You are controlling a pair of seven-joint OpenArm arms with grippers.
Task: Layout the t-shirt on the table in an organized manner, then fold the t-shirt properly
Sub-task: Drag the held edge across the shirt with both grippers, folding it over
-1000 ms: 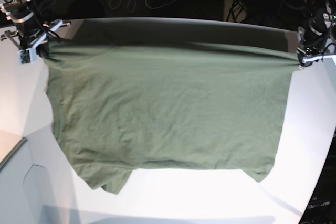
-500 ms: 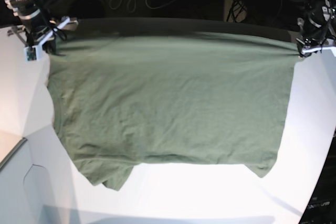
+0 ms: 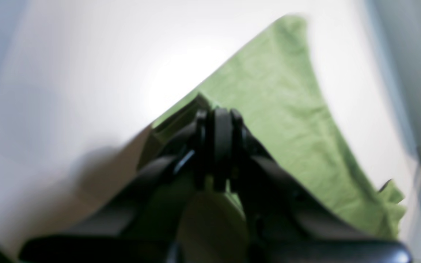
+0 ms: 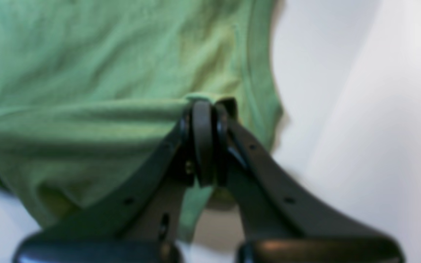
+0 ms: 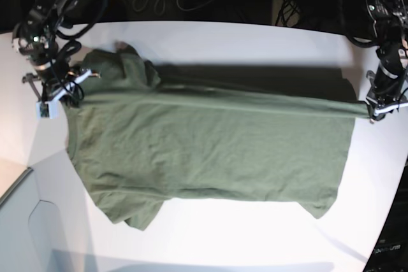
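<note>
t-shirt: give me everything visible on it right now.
The t-shirt is olive-green, soft and wrinkled, spread wide across the white table. A raised fold across it is pulled into a taut line between the two grippers: the right gripper and the left gripper each pinch an end, shut on the cloth. One sleeve is bunched beside the right gripper. The near edge lies flat on the table, sleeve corners sticking out.

Bright tabletop, soft wrist views

Overhead light glares off the white table (image 5: 255,234); the shirt's cloth lies in dark shade behind its raised fold. Both wrist views are blurred, and the base view curves at its edges.
</note>
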